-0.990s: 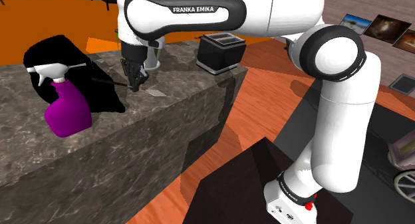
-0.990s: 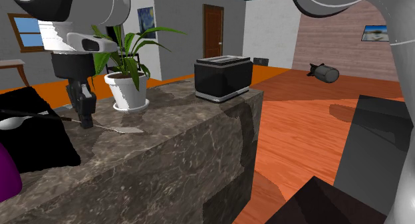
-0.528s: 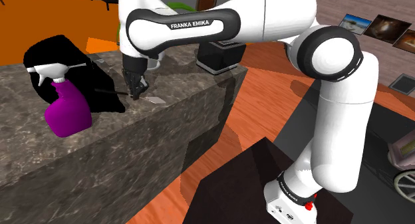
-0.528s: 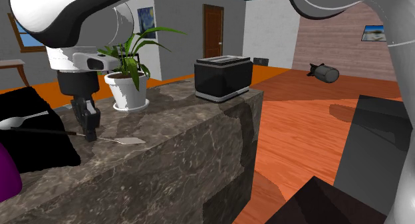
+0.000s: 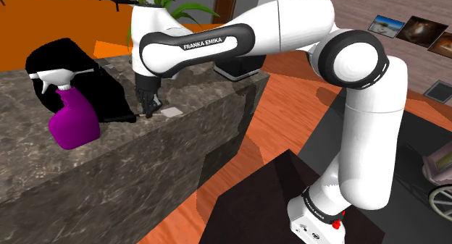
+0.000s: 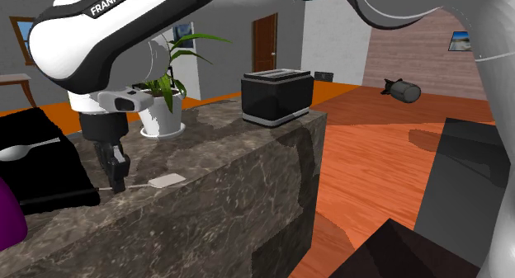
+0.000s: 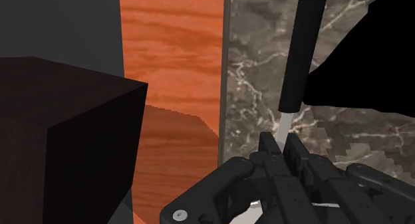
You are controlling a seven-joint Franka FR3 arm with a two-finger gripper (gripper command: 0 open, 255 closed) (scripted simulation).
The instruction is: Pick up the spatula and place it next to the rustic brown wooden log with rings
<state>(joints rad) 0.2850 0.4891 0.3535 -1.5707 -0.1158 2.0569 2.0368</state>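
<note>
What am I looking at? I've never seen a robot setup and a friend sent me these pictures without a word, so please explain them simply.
This is a simulated white robot arm standing on a dark box. One picture looks down from beside that box. One looks along the stone-patterned counter. One comes from a camera on the arm's own hand.

The black two-finger tool at the arm's end is shut on a spatula. The hand camera shows the fingers clasping its thin grey neck, with the black handle pointing away. The pale blade sits low over the counter; I cannot tell whether it touches.

Also on the counter are a purple spray bottle, a large black shape, a potted plant and a dark toaster.
</note>
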